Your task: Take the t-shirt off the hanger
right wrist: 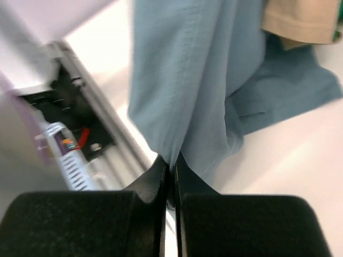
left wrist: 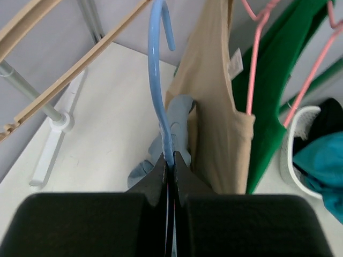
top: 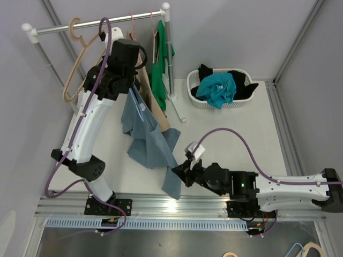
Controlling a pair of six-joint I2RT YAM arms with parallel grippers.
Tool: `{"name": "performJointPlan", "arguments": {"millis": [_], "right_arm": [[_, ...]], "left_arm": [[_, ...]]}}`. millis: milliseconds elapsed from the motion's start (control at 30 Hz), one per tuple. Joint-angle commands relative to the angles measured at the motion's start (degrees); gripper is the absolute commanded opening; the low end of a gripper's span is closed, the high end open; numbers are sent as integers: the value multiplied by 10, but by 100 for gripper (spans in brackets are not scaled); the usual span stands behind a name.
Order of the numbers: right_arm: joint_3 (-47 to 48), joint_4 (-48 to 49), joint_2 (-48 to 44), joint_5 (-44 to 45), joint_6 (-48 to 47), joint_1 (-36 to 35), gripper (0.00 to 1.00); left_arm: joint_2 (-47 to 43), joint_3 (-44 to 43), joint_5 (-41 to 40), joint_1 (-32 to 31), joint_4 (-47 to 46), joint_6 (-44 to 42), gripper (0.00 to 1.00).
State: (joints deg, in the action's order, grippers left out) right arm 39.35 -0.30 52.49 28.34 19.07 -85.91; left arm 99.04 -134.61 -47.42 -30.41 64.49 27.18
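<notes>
A grey-blue t-shirt (top: pixel 147 139) hangs from a light blue hanger (left wrist: pixel 159 91), stretched down toward the table's near edge. My left gripper (top: pixel 128 80) is shut on the hanger's neck; in the left wrist view the left gripper (left wrist: pixel 170 163) clamps the blue wire just above the shirt collar (left wrist: pixel 179 120). My right gripper (top: pixel 179 174) is shut on the shirt's lower hem; in the right wrist view the right gripper (right wrist: pixel 171 166) pinches the cloth (right wrist: pixel 187 80). The hanger's hook is off the rail.
A white clothes rail (top: pixel 96 24) carries a bare wooden hanger (top: pixel 80 59), a beige garment (top: pixel 153 99) and a green garment (top: pixel 161 69) on pink hangers. A white basket (top: pixel 222 88) with teal and black clothes stands at the back right.
</notes>
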Motion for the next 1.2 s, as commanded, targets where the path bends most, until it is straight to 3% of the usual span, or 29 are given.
{"name": "performJointPlan", "arguments": {"millis": [0,100,200,400,533,733,867,967,1067,1100,1167], "right_arm": [[58,-29,40,-75,-6,71,0],[121,-12,74,-149,-47,155,0],[178,-22,131,-189,-75,203,0],[286,-36,246,-241,-86,276,0],[317,-26,258,-228,-69,328,0],[353,44,188,-235,-93,391,0],[403,85,191,-126,-172,419,0],[495,65,235,-101,-189,482,0],[563,92,270,-108,-188,533,0],[576,121,281,-113,-184,569,0],[635,144,329,-116,-169,599,0]], "left_arm": [[-93,30,7,-39,9,37,1],[-222,198,67,-95,-3,77,1],[-327,304,109,-136,-11,91,1],[-461,372,205,-153,88,108,1],[-558,391,158,-152,106,102,1],[-537,370,93,-151,100,82,1],[-525,398,31,-148,45,58,1],[-509,423,80,-64,-13,26,1],[-503,462,220,27,-81,22,1],[-494,473,251,37,-89,24,1],[-484,479,238,44,-115,24,1]]}}
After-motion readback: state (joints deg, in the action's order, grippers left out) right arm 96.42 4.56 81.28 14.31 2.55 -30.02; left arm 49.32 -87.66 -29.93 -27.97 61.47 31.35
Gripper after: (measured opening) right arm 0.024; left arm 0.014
